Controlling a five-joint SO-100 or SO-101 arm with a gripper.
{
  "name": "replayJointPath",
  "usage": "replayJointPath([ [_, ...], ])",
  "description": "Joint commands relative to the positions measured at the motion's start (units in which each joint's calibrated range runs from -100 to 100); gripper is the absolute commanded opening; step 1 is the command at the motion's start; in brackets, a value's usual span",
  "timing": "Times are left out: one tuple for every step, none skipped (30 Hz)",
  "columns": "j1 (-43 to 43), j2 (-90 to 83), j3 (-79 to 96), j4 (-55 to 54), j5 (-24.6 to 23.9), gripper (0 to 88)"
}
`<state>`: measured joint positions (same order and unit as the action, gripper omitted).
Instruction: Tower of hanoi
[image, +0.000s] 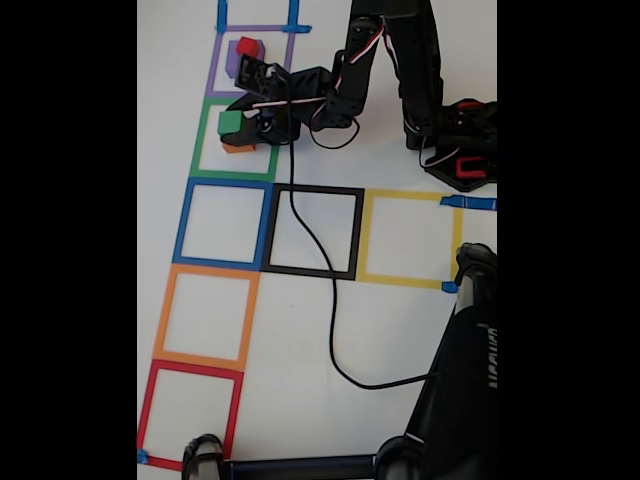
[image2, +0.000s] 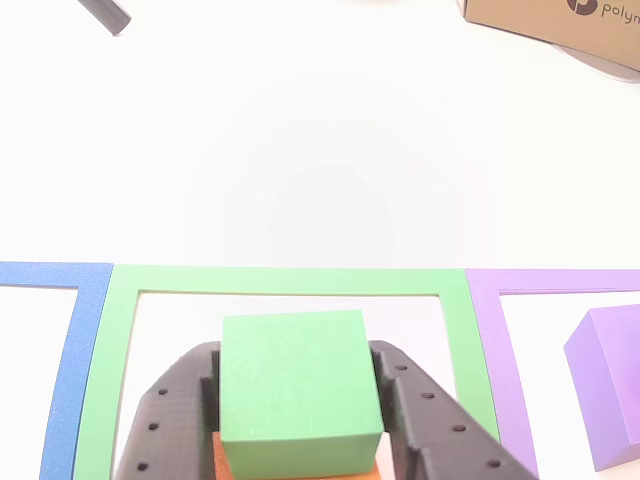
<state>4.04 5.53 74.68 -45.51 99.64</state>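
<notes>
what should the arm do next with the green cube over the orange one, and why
Probably lower the green cube onto the orange one, then open the gripper and back straight off. The green cube sits between its fingers over the green square, apparently held just above the orange cube, so it looks not yet placed. How wide the gap is cannot be told, so lower slowly.

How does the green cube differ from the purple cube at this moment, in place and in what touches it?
The green cube is over the green square, while the purple cube sits inside the purple square. The green cube is held just above an orange block; in the fixed view the purple cube carries a red cube. The gripper flanks the green cube; the purple cube stands free of it. Both are plain solid-coloured cubes.
</notes>
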Motion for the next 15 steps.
replayJointPath([
  [0.66, -0.24, 0.05, -1.05, 0.36, 11.9],
  [0.66, -0.24, 0.05, -1.13, 0.36, 16.2],
  [0.66, -0.24, 0.05, -1.21, 0.36, 18.8],
  [0.66, -0.24, -0.04, -1.21, 0.36, 18.9],
  [0.66, -0.32, -0.04, -1.21, 0.36, 18.8],
  [0.66, -0.32, -0.04, -1.21, 0.36, 18.6],
  [0.66, -0.40, -0.13, -1.21, 0.36, 18.5],
  [0.56, -0.48, -0.13, -1.21, 0.36, 18.6],
  [0.56, -0.56, -0.13, -1.21, 0.36, 18.6],
  [0.47, -0.73, -0.13, -1.21, 0.36, 18.6],
  [0.37, -0.89, -0.13, -1.21, 0.36, 18.6],
  [0.28, -0.97, -0.13, -1.30, 0.36, 18.6],
  [0.18, -1.13, -0.13, -1.46, 0.36, 18.6],
  [0.09, -1.21, -0.13, -1.70, 0.36, 18.5],
  [0.09, -1.45, -0.13, -2.02, 0.36, 18.3],
])
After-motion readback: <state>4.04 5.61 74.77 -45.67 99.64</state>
